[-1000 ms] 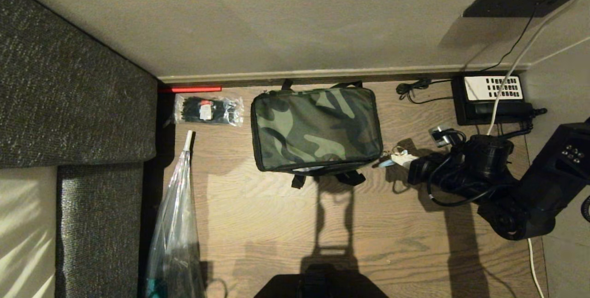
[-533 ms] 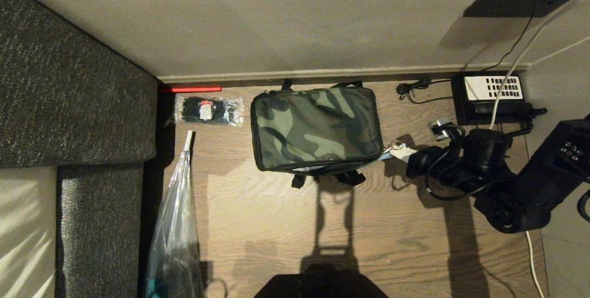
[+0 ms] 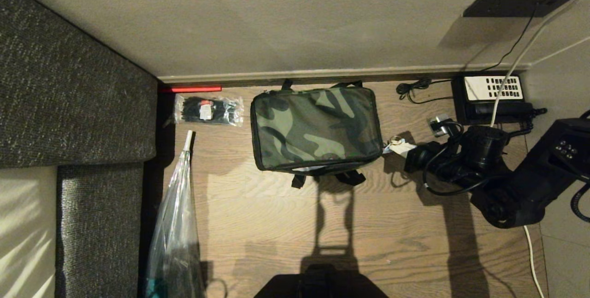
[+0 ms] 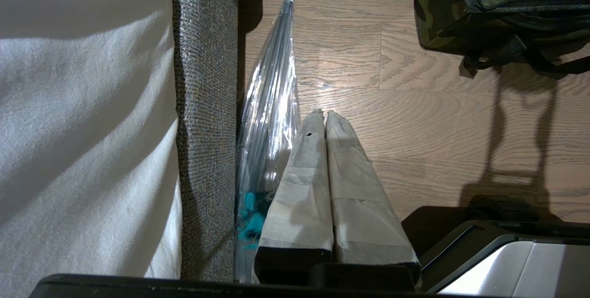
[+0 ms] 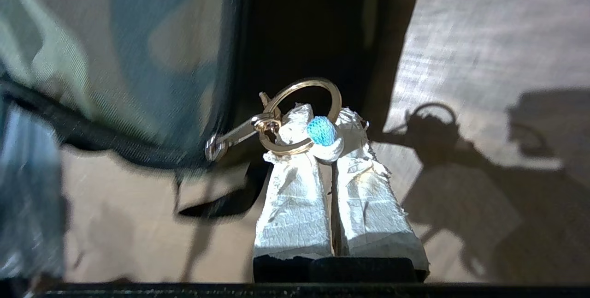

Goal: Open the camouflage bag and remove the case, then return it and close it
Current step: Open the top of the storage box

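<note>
The camouflage bag [image 3: 316,127] stood on the wooden floor [image 3: 286,224] with its back close to the skirting of the wall, its lid down and black straps trailing from its near edge. The case could not be seen. The right gripper [image 3: 400,147] reached in from the right, level with the bag's right-hand near corner, and its tape-wrapped fingers [image 5: 295,196] were clenched on the gold ring [image 5: 302,116] of the zip pull [image 5: 230,139], a small blue bead [image 5: 321,130] pinched at their tips. The pull ran from the ring to the black trim at the bag's corner. The right arm [image 3: 521,178] stretched away to the right, cables looped around it.

The left gripper [image 4: 326,116] hung parked, out of the head view, its padded fingers pressed together and holding nothing, above the floor near a folded clear umbrella [image 3: 177,224] that lay along the edge of a grey sofa [image 3: 73,104]. Left of the bag, near the wall, lay a clear plastic packet [image 3: 208,110] of black items, with a thin red strip [image 3: 190,89] at the skirting beyond it. To the right, against the wall, sat a black telephone [image 3: 491,97] with a white keypad
</note>
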### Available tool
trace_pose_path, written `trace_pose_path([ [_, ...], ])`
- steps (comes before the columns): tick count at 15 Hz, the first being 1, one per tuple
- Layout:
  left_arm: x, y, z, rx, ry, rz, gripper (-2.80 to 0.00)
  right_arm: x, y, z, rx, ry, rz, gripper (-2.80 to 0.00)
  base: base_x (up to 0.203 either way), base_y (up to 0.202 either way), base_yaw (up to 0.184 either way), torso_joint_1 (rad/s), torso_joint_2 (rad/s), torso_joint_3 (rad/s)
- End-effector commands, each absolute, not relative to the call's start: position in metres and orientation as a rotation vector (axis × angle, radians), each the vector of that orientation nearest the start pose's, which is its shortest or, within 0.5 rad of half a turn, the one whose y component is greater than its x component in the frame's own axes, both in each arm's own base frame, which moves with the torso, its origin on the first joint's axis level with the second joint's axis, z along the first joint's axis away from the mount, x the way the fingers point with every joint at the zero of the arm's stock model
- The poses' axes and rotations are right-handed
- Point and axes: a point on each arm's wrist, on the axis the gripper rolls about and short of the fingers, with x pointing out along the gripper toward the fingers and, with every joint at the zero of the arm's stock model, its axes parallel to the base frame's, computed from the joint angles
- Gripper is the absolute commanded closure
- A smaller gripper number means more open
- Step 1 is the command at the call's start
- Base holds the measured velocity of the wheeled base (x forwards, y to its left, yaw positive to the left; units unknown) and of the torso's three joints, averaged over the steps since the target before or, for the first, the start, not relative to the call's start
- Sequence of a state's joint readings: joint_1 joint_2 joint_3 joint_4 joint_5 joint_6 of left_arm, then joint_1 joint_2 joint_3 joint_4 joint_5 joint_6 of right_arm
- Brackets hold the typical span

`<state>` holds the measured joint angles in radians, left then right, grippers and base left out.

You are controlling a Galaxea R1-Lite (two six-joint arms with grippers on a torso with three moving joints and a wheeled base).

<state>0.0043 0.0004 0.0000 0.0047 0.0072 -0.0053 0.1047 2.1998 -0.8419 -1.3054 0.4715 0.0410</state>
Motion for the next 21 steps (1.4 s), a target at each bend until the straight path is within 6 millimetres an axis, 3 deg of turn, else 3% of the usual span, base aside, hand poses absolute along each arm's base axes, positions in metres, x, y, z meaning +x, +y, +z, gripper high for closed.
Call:
trace_pose_path([
  [1, -0.023, 0.0, 0.074, -0.006, 0.006, 0.012, 0.0, 0.391, 0.048, 0.081, 0.044, 0.046, 0.567, 0.0, 0.0, 0.0, 0.0, 0.0, 0.0, 0.0],
  [21, -0.023, 0.0, 0.074, -0.006, 0.006, 0.012, 0.0, 0.416, 0.056, 0.117, 0.118, -0.079, 0.583, 0.0, 0.0, 0.0, 0.0, 0.0, 0.0, 0.0],
])
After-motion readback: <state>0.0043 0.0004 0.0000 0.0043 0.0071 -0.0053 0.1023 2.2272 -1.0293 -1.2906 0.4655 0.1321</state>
